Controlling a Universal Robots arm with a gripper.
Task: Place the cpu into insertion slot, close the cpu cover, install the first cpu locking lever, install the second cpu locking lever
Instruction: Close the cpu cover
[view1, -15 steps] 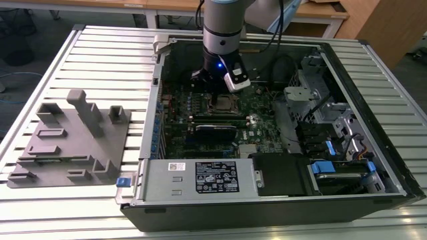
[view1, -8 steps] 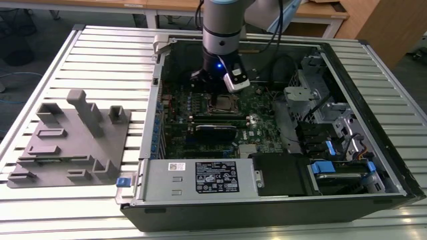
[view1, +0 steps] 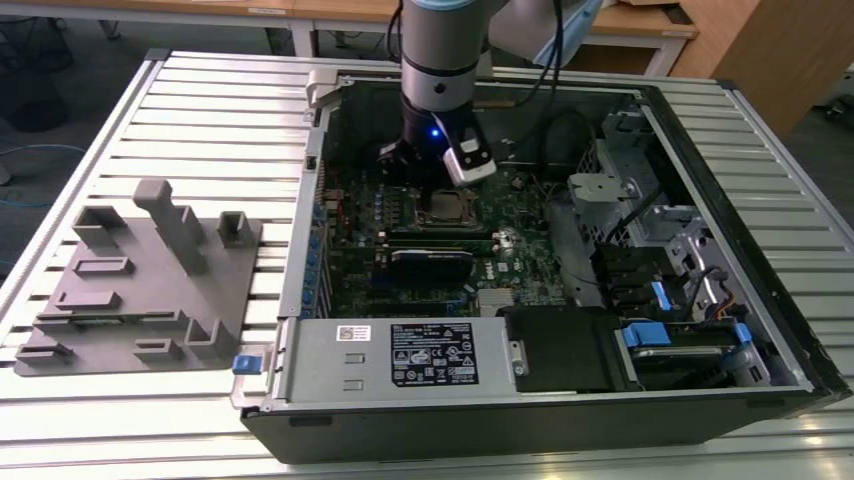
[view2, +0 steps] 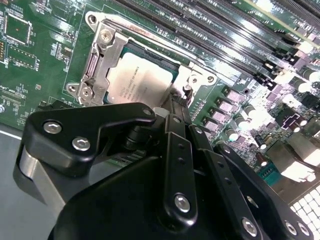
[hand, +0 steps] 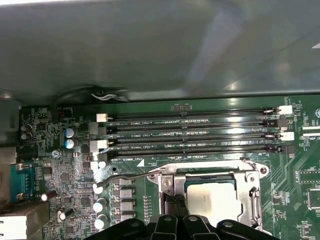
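The cpu (view2: 142, 80) (hand: 212, 205), a silvery-grey square, lies in the insertion slot (view1: 447, 208) on the green motherboard. The cpu cover (view2: 107, 65) (hand: 250, 192) lies flat around it as a shiny metal frame. A thin wire locking lever (hand: 131, 176) sticks out sideways from the slot's corner, its hooked end over the capacitors. My gripper (view2: 177, 102) (hand: 176, 202) is shut, with its black fingertips pressed together at the edge of the cover, right beside the cpu. In the exterior view the gripper (view1: 434, 195) hangs straight down over the slot inside the open computer case.
Long black memory slots (hand: 190, 135) run alongside the socket. The case walls (view1: 320, 110), a drive cage (view1: 641, 210), cables and the power supply (view1: 400, 355) hem in the board. A grey fixture plate (view1: 140, 290) lies on the slatted table at the exterior view's left.
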